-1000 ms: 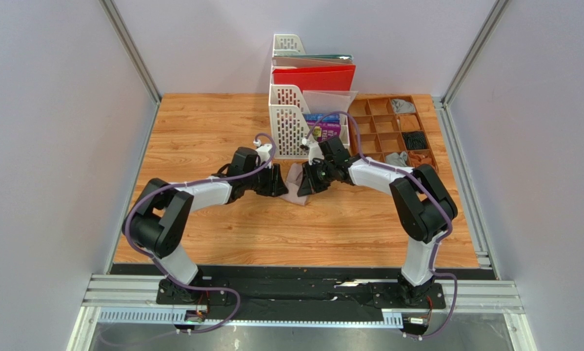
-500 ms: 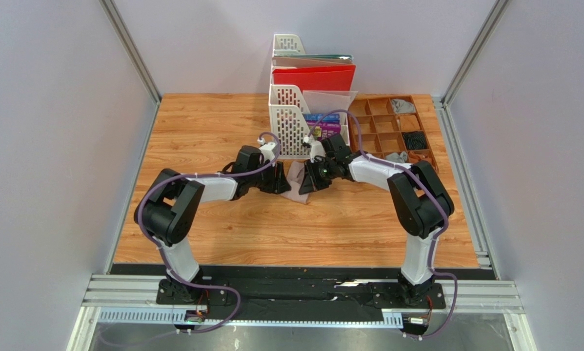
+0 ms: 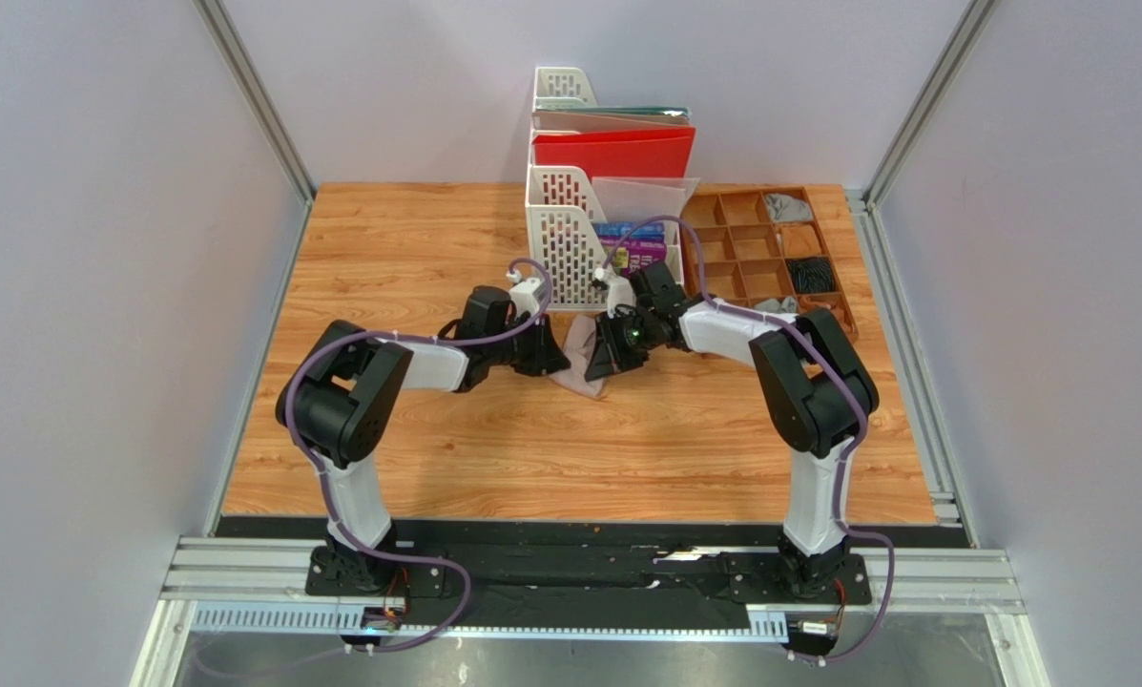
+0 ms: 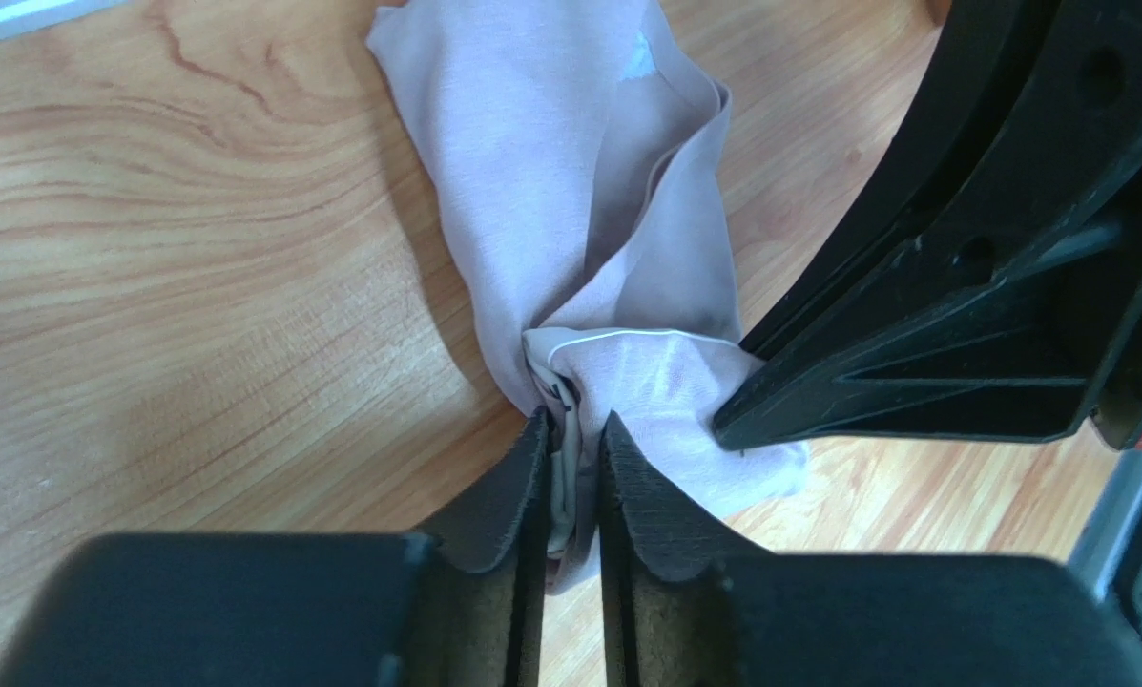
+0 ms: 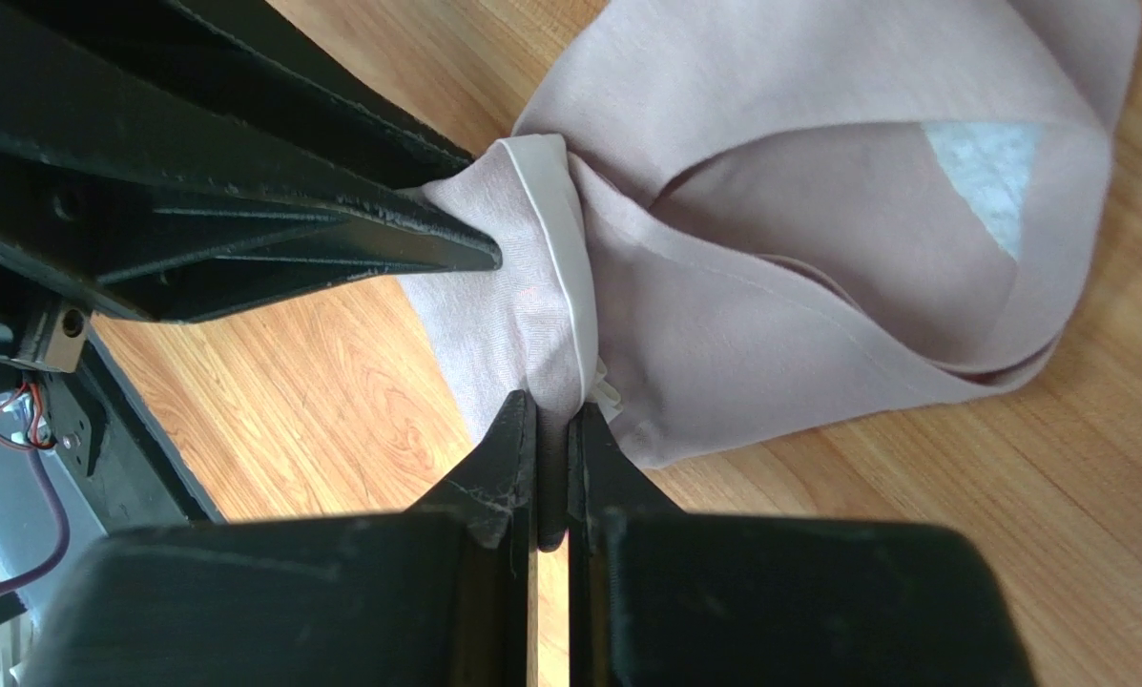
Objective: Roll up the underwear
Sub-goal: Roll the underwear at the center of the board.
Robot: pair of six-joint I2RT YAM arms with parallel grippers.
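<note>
Both arms meet in the middle of the counter (image 3: 419,244), right in front of the white file rack (image 3: 565,258). Between them lies the pinkish-beige underwear (image 3: 582,369), bunched into a crumpled, half-folded strip on the wood, with its far end reaching toward the foot of the rack.

The left end effector (image 4: 574,430) has its two fingers almost together with a fold of fabric caught in the narrow gap. So it's pinching the near end of the garment, right where the cream edge band (image 4: 634,338) curls over. The right end effector (image 5: 551,415) comes in from the other side and does the same thing: fingers pressed close, a bit of cloth nipped between the tips just beside that band. The two are nearly nose to nose over the same bunched corner. In each wrist view the other arm's black finger lies right against the cloth.

The rest of the underwear fans out away from the pinch, folded over itself, with a pale patch of lining showing in the open fold. As far as I can tell it's resting on the counter.

In the rack stands a red folder (image 3: 614,150). Off to the right sits a wooden tray (image 3: 743,209) split into small compartments, some holding small cloth bundles (image 3: 787,208) too tiny to make out.
</note>
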